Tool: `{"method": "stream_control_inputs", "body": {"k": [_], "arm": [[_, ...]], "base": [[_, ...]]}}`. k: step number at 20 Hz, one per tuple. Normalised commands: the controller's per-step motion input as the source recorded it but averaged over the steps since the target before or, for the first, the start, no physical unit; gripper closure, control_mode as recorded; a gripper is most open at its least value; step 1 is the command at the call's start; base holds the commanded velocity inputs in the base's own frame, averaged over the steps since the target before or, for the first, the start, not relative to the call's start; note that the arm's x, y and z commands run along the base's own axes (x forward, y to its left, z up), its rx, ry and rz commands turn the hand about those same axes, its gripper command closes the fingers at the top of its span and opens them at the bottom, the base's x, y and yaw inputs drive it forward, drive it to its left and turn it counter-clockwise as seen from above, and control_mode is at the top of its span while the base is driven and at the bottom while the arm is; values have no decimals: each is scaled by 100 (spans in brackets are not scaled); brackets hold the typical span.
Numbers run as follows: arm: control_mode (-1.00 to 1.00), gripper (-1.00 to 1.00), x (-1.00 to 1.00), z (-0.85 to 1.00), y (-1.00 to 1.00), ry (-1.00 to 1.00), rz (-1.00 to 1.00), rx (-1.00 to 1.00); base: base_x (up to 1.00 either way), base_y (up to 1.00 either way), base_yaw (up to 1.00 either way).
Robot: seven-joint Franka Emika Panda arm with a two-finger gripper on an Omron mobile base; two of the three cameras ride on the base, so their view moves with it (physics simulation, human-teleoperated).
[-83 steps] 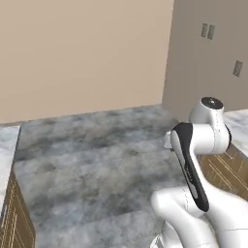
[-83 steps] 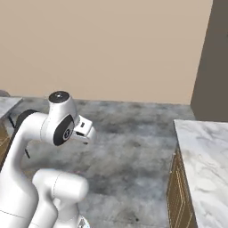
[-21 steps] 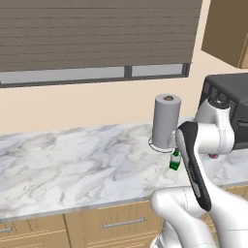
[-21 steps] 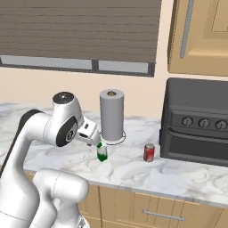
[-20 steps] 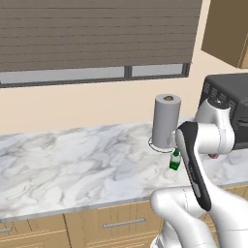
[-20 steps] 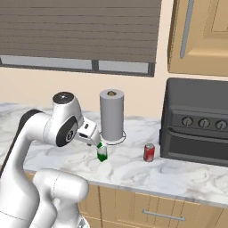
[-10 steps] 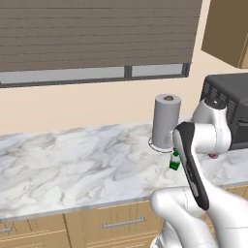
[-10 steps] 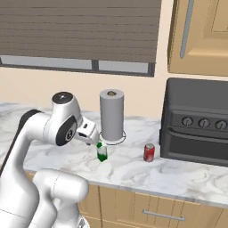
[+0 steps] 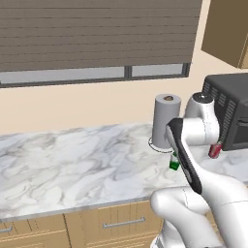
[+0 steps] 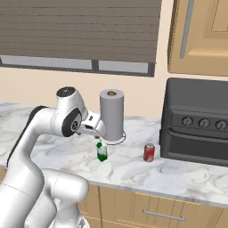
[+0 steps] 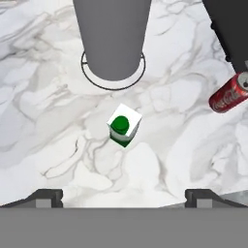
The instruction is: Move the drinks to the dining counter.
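Note:
A small green-and-white carton (image 11: 124, 126) stands upright on the wall-backed marble worktop (image 10: 133, 171), just in front of the grey paper towel roll. In the base views the carton (image 10: 102, 152) (image 9: 174, 162) sits below my hand. A red soda can (image 11: 229, 93) (image 10: 149, 152) stands to the carton's right, by the oven; the arm half hides the can (image 9: 214, 151) in the left base view. My gripper (image 11: 124, 196) (image 10: 99, 136) hovers above the carton, open, its fingertips wide apart with nothing between them. The dining counter is out of view.
A grey paper towel roll (image 10: 111, 115) (image 9: 166, 121) (image 11: 113, 36) on a ring base stands behind the carton. A dark toaster oven (image 10: 196, 120) (image 9: 227, 116) fills the worktop's right end. Window blinds hang behind, wood cabinets above right, drawers below the worktop's front edge.
Since the oldest frames the base has turned from bare floor to this worktop. Over the last second the hand has edged forward over the carton, still open.

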Motion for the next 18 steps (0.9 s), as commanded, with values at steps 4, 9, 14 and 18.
{"method": "stream_control_inputs", "body": {"k": [4,9,14,18], "arm": [[-100,-100,10,-29,-42,0,0,11],[-100,-100,1,-24,-8,0,2,16],[-100,-100,4,-9,8,4,1,0],[-100,-100,38,-27,4,0,0,-6]], "base": [[0,0,0],[0,0,0],[0,0,0],[0,0,0]]}}
